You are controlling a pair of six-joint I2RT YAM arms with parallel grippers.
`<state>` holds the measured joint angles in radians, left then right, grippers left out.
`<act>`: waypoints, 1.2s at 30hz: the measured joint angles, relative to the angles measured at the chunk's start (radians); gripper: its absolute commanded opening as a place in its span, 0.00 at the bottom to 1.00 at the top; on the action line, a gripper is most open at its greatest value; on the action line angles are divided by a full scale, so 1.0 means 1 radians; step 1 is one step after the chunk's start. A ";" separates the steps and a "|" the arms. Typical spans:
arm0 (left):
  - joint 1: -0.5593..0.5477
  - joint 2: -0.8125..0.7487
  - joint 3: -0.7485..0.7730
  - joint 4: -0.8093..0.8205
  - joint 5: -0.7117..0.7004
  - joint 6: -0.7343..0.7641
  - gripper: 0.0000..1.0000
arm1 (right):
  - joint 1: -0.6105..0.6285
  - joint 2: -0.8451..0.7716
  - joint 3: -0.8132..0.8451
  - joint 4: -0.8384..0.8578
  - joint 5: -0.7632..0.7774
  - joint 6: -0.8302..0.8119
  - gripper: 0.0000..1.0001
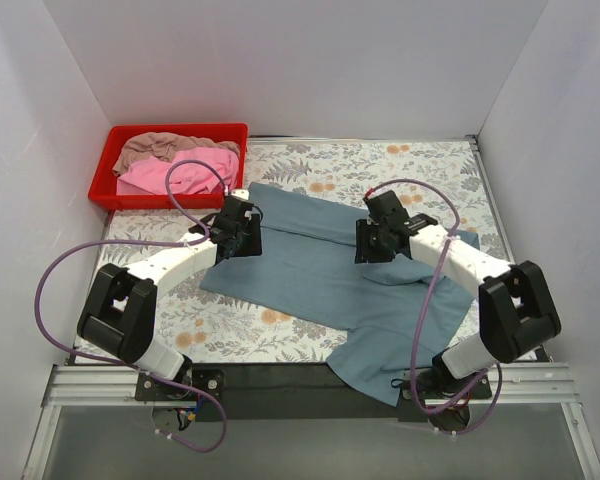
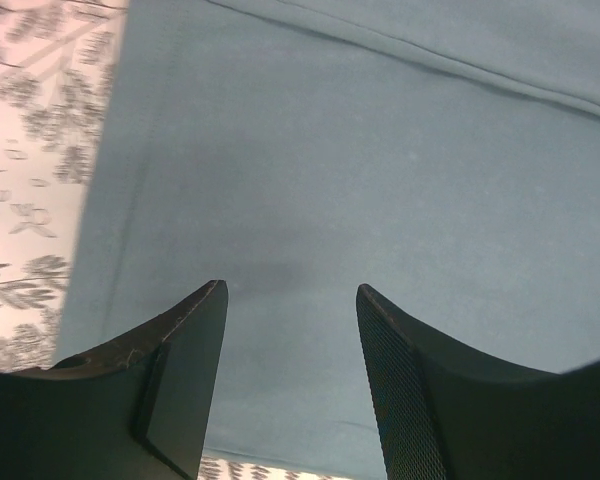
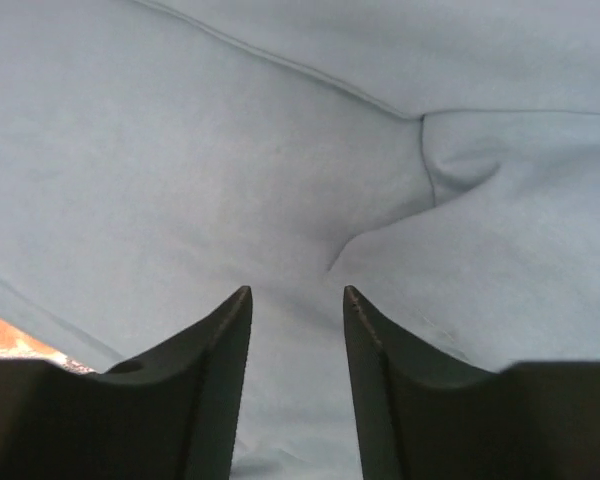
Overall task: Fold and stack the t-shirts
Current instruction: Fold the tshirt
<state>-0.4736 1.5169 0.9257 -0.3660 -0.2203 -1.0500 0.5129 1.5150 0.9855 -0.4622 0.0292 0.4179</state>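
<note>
The dusty blue-grey t-shirt (image 1: 320, 275) lies partly folded across the floral table, one part hanging over the near edge. My left gripper (image 1: 236, 240) is open just above its left edge; in the left wrist view (image 2: 290, 290) the cloth (image 2: 380, 170) fills the gap between the fingers. My right gripper (image 1: 376, 245) is open above the shirt's right part, over a crease by the sleeve (image 3: 450, 170); its gripper (image 3: 296, 292) holds nothing. The pink t-shirt (image 1: 185, 175) and the beige-tan t-shirt (image 1: 160, 146) lie crumpled in the red tray (image 1: 108, 170).
The red tray stands at the back left corner. White walls (image 1: 20, 150) close in left, back and right. The floral tablecloth (image 1: 420, 160) shows around the shirt. Purple cables (image 1: 70, 260) loop beside both arms.
</note>
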 measured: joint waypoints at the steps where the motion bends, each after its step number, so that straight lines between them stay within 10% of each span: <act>1: 0.000 0.000 0.000 0.000 0.019 -0.007 0.54 | 0.000 -0.032 -0.004 0.002 0.006 -0.004 0.52; 13: -0.038 0.029 0.072 0.027 0.230 -0.115 0.54 | -0.122 -0.537 -0.309 0.014 0.107 0.023 0.62; 26: -0.034 0.452 0.537 0.056 0.089 -0.111 0.53 | -0.579 -0.332 -0.287 0.140 0.065 0.047 0.64; 36: -0.012 0.657 0.669 0.030 0.022 -0.091 0.52 | -0.704 -0.115 -0.283 0.277 0.002 0.048 0.64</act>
<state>-0.4858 2.1742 1.5944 -0.3359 -0.1986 -1.1408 -0.1909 1.3998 0.7025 -0.1856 0.0307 0.4660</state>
